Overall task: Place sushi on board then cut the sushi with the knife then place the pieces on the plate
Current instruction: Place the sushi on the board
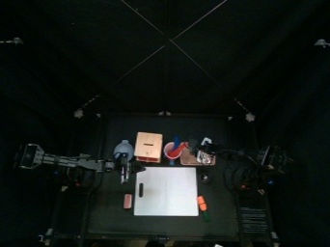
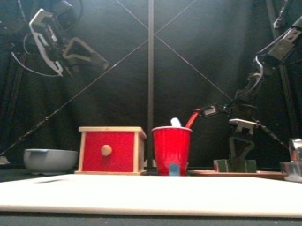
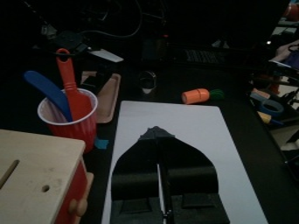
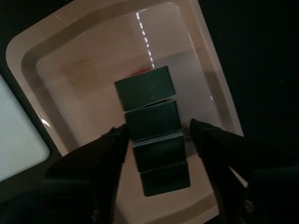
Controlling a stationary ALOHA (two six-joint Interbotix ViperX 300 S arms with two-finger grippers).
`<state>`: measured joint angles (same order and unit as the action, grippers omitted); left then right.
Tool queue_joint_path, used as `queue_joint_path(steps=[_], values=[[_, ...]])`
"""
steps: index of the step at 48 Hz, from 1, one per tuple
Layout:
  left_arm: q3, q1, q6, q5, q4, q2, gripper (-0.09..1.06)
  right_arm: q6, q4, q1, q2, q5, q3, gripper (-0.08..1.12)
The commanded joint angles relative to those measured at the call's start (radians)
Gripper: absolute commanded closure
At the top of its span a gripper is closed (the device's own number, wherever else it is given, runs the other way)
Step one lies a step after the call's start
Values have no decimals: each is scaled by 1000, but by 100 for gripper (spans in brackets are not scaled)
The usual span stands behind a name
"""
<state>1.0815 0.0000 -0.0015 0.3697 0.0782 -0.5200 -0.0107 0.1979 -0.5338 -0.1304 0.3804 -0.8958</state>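
Observation:
The sushi roll (image 4: pixel 156 140), a row of several dark green blocks, lies lengthwise in the pink tray (image 4: pixel 93 52). My right gripper (image 4: pixel 158 131) is low over it and open, one jaw on each side of the roll with a small gap to the blocks. In the top view this gripper (image 1: pixel 206 154) is at the back right of the table. The white board (image 1: pixel 168 191) lies bare at the front middle. A red cup (image 2: pixel 172 150) behind it holds a blue knife (image 3: pixel 45 87) and a red knife (image 3: pixel 68 83). My left gripper (image 3: pixel 156 133) hangs shut and empty over the board's left part.
A wooden box with a red drawer front (image 2: pixel 112 150) stands left of the cup, and a blue-grey bowl (image 2: pixel 49 159) left of the box. A small orange toy (image 1: pixel 202 203) lies right of the board and a reddish one (image 1: pixel 127 201) left of it.

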Motion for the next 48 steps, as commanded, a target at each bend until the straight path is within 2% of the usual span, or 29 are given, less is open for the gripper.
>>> queue_joint_path(steps=[1,8,30,38,48], values=[[-12,3,0,9,3,-2,100,2,2,2,-12,0,12,27],[-11,3,0,9,3,-2,100,0,-6,3,-25,11,25,36],[-9,3,0,9,11,-2,100,-3,-34,48,-160,156,101,36],[-9,3,0,9,11,0,100,-25,-106,49,-235,207,114,36],[-8,3,0,9,11,-2,100,-64,-302,71,-301,255,124,36]])
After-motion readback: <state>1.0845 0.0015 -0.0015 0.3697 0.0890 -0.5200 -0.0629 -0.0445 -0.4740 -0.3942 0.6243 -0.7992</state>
